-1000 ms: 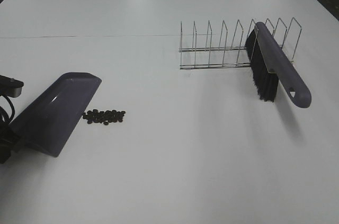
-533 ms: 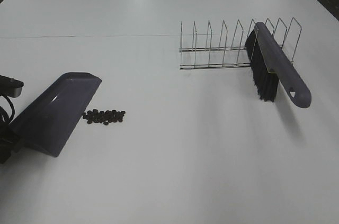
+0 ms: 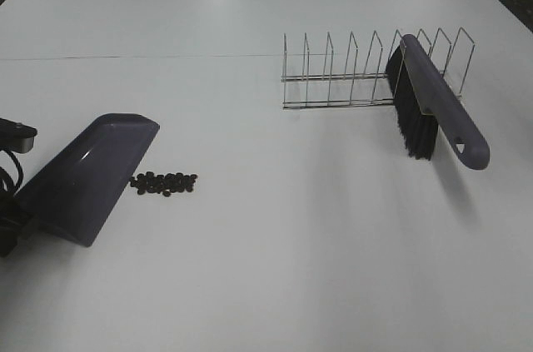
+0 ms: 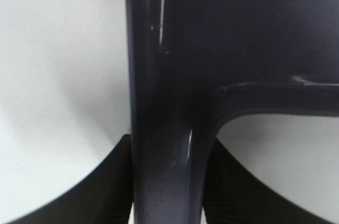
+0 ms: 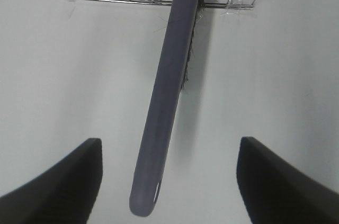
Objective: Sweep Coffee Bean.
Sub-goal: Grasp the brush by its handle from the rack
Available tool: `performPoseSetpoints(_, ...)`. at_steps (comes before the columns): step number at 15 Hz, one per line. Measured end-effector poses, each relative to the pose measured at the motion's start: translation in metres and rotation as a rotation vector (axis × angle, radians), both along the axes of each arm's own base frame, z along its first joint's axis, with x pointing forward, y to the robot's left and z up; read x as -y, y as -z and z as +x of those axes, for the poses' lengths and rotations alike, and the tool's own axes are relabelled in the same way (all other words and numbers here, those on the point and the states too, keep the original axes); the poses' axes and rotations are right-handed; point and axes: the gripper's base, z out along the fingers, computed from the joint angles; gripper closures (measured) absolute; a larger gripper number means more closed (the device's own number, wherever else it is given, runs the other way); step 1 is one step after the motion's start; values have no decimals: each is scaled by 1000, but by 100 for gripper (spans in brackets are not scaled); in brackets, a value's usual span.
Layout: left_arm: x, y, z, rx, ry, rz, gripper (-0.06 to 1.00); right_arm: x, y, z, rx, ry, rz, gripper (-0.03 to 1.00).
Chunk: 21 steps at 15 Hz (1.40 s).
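Left gripper (image 4: 168, 181) is pinched tight on the dustpan (image 4: 159, 102) handle, only its wrist cam shows that, while the high view has the coffee bean (image 3: 164, 183) pile just past the pan's edge from it, and right gripper (image 5: 169, 179) hangs wide open over the brush (image 5: 169, 75) handle

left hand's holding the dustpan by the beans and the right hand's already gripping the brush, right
No: the right hand is open, straddling the brush handle without touching it, as the right wrist view shows. The left hand does hold the dustpan by the coffee beans.
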Motion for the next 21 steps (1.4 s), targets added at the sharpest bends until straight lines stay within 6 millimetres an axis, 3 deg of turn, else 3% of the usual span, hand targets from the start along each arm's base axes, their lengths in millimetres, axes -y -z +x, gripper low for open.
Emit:
performPoseSetpoints(4, 0, 0, 0, 0, -1, -1, 61, -2, 29, 46, -44, -31, -15, 35)
performPoseSetpoints(5, 1, 0, 0, -3, -7, -6, 61, -3, 46, 70, -61, -50, -22, 35)
performPoseSetpoints(10, 1, 0, 0, -5, -11, -8, 61, -5, 99, 109, -99, -86, -37, 35)
performPoseSetpoints(13, 1, -2, 0, -16, -16, -9, 61, -6, 140, 124, -134, -98, -42, 35)
performPoseSetpoints(14, 1, -2, 0, -35, -20, -7, 61, -6, 145, 125, -138, -99, -43, 35)
performPoseSetpoints(15, 0, -7, -1, -142, -29, 15, 61, -6, 161, 129, -155, -99, -44, 35)
performPoseSetpoints(21, -14, -41, 3, -62, -27, 165, 61, -4, 168, 133, -138, -110, -71, 35)
